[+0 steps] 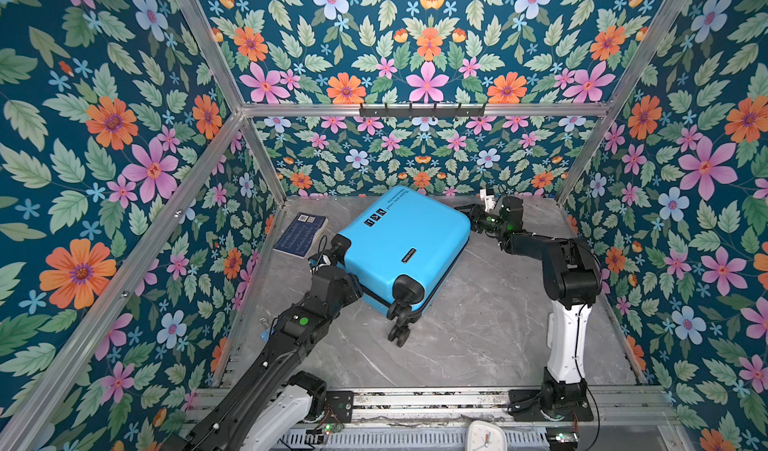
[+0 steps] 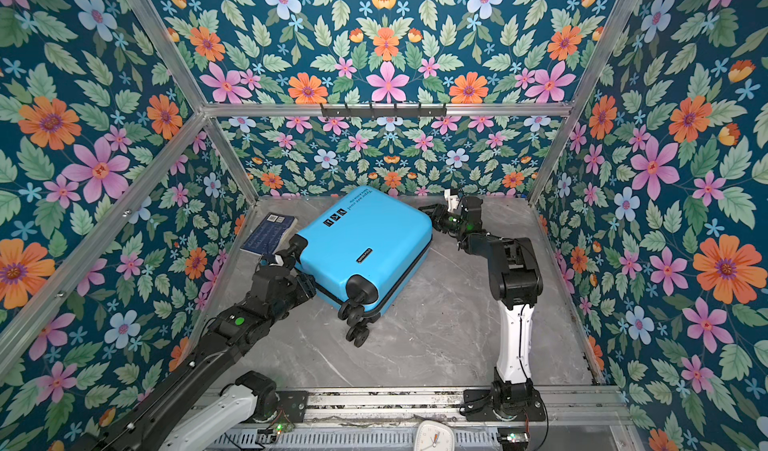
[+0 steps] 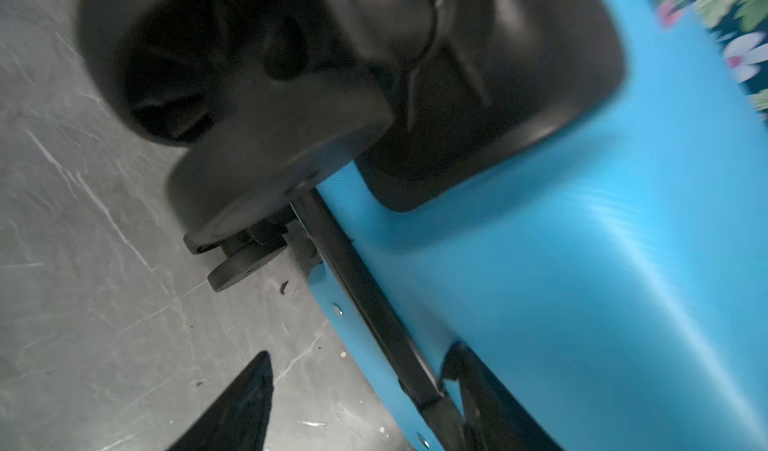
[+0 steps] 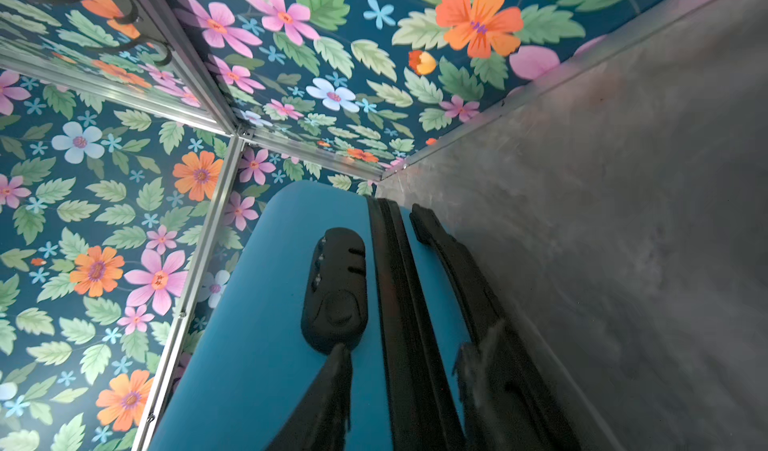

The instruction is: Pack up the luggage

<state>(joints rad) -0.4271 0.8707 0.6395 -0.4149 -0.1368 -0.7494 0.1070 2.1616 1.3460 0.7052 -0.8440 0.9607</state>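
Closed bright-blue luggage [image 1: 403, 241] lay flat: wheels [image 3: 232, 74] beside the left claw [image 3: 361, 351], jaws apart; black zip [image 4: 399, 303] between the right claw's [image 4: 404, 347] parted jaws. Grey marbled table [image 1: 478, 324] beneath, floral walls [image 1: 415, 54] around.

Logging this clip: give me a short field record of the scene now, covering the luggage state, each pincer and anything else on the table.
luggage: closed, lying on a broad side on the grey table, wheels toward the camera
left pincer: open, at the wheel end
right pincer: open, astride the zip seam, beside the combination lock
other items: book beside the luggage, by the left wall
packing: nothing seen going in
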